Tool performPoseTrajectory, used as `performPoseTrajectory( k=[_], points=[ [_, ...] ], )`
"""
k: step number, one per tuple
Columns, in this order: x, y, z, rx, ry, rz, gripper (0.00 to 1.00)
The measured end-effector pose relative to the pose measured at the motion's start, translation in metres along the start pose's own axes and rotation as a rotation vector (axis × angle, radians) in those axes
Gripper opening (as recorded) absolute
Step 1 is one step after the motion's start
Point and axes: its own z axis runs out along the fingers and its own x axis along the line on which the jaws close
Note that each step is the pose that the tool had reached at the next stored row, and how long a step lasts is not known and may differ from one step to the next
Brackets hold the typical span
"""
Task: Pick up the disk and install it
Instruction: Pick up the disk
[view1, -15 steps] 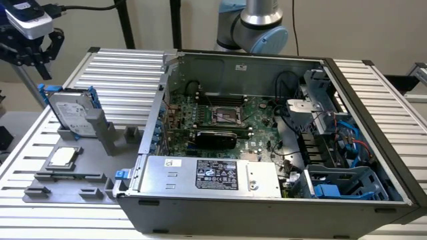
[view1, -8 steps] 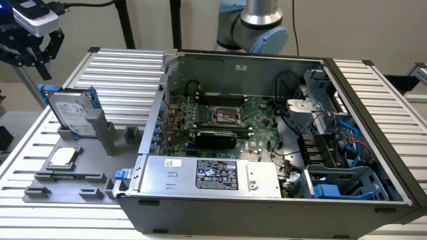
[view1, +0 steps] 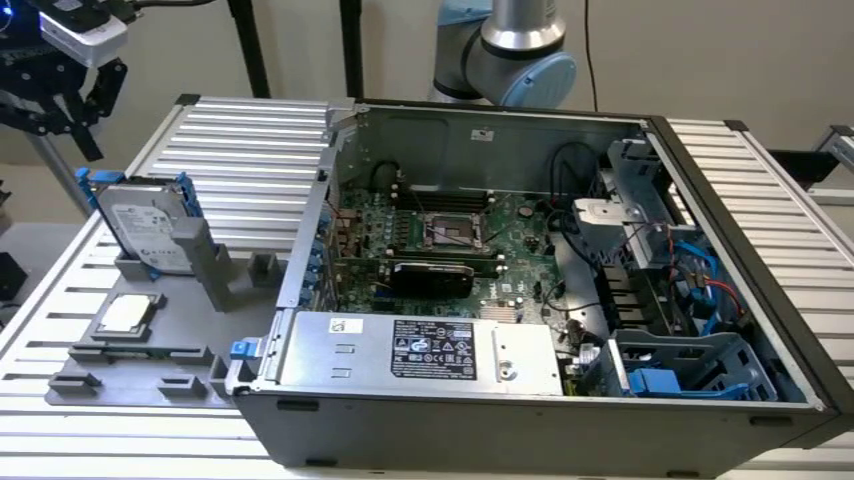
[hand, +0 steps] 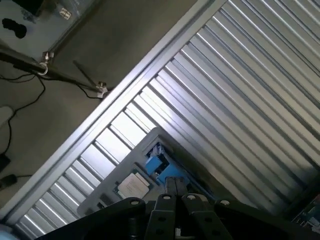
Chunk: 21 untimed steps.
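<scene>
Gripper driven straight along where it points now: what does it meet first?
Most likely the disk, standing on edge in the grey holder: in the wrist view the gripper points at its blue rail. Depth is unclear, so alignment is uncertain.

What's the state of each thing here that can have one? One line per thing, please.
disk, standing upright in the grey fixture, not yet picked up.
gripper, raised above the disk, not touching it.
computer case, lying open, side panel off.
chip, lying flat on the same fixture.
</scene>
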Motion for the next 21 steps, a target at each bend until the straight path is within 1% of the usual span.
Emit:
performPoseTrajectory(
  k=[8,16,18,21],
  points=[
    [0.0000,0.0000,0.0000,0.0014,0.0071,-0.147,0.00],
    [0.0000,0.0000,0.0000,0.0024,0.0126,-0.292,0.00],
    [0.0000,0.0000,0.0001,0.0038,0.0129,-0.328,0.00],
    [0.0000,0.0000,-0.0001,0.0079,0.0121,-0.382,0.00]
  ],
)
